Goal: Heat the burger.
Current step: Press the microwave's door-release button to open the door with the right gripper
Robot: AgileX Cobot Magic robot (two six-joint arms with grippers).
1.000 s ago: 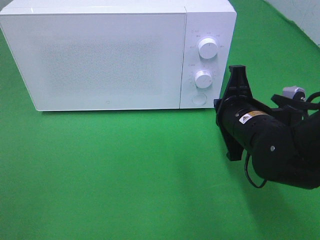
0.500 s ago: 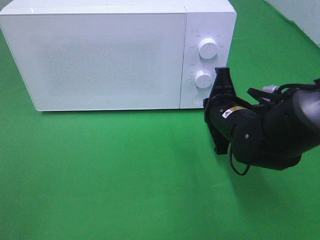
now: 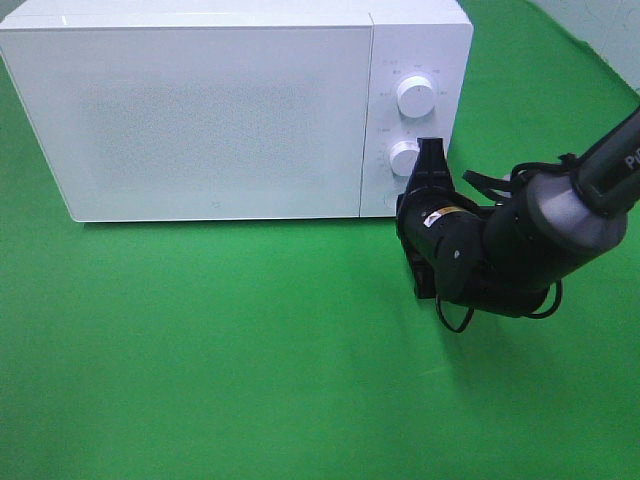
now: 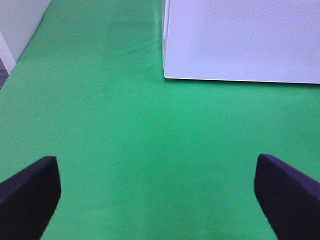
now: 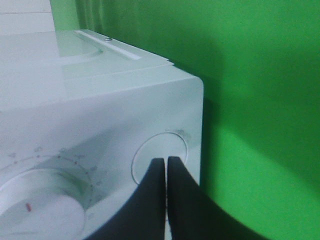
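The microwave [image 3: 220, 120] sits shut on the green bench [image 3: 200, 350], its frosted white door closed flat. I can't see the burger anywhere: not on the bench, not in either arm. Whether it is behind that door I cannot tell. The right arm [image 3: 520, 240] reaches in from the side toward the control panel, its jaws pinched fully together with nothing between them. They form a single blunt point with the fingertips [image 5: 159, 172] aimed at the round button [image 5: 150, 147] in the panel's lower corner, just under the lower dial [image 3: 404, 158] and well below the upper dial [image 3: 415, 96]. From the wrist view the tips look right against the button's face, though I can't swear to contact. The button lies straight ahead along the line of the jaws, so a push forward looks like the move in hand, probably to pop the door. The left arm is well apart, toward the far bottom corner of the door, with its fingers [image 4: 30, 195] spread wide over bare bench and gripping nothing. The right arm is plainly the nearer to the button.
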